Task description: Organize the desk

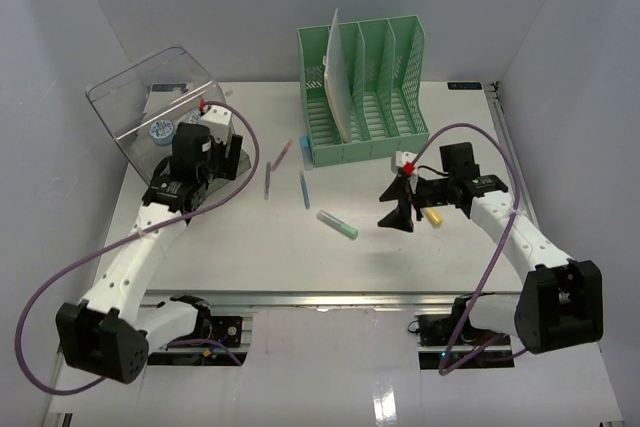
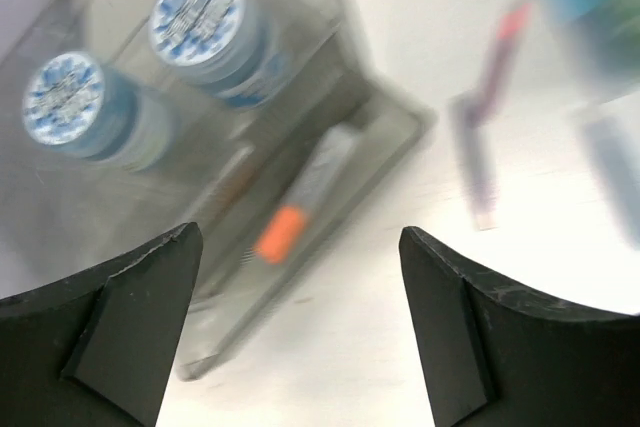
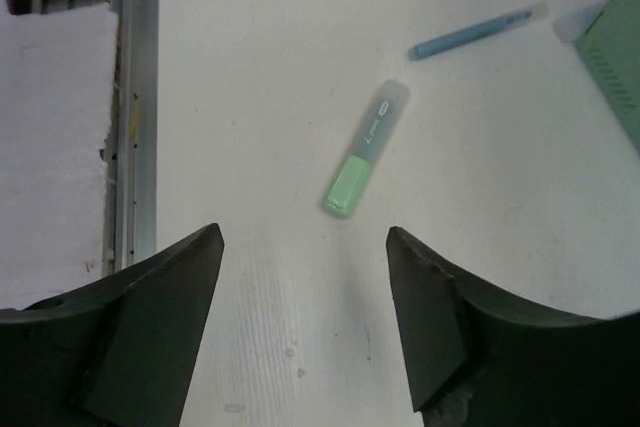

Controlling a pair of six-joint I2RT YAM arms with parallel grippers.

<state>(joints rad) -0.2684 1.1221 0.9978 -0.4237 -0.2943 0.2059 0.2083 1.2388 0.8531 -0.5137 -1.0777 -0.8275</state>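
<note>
The white desk [image 1: 250, 247] carries loose pens. A green highlighter [image 1: 337, 224] lies mid-desk, and it shows in the right wrist view [image 3: 365, 152] just ahead of my right gripper [image 3: 303, 237]. That gripper [image 1: 395, 205] is open and empty, a little above the desk. A blue pen [image 1: 304, 189], a purple pen [image 1: 268, 179] and a pink pen [image 1: 283, 154] lie left of centre. My left gripper [image 1: 222, 159] is open and empty at the clear plastic box [image 1: 150, 107]. The left wrist view shows it [image 2: 298, 234] facing an orange-capped marker [image 2: 300, 202] inside the box.
The green file rack [image 1: 365, 87] stands at the back centre with a white sheet in one slot. Two blue jars sit in the clear box. A yellow item [image 1: 432, 215] lies under my right wrist. A silver rail [image 1: 330, 299] runs along the front edge.
</note>
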